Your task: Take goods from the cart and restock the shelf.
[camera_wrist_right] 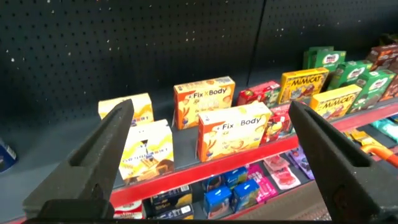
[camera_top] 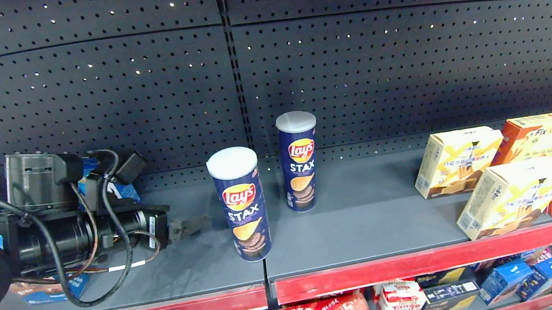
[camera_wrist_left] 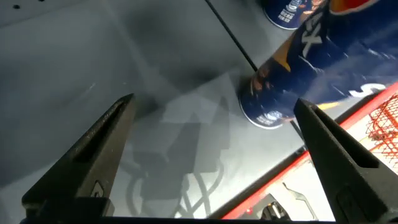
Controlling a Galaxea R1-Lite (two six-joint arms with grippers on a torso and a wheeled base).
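Head view had the front chip can upright on the grey shelf, with a second chip can upright just behind it to its right (not touching). Left gripper sat just left of the front chip can, fingers spread, holding nothing. Right gripper was spread wide and empty too, with snack boxes shelved well right of the front chip can.

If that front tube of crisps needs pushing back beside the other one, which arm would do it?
Probably the left. The left pincer sits open on the shelf right beside the front tube. The right pincer, also open, faces the snack boxes farther along, away from it.
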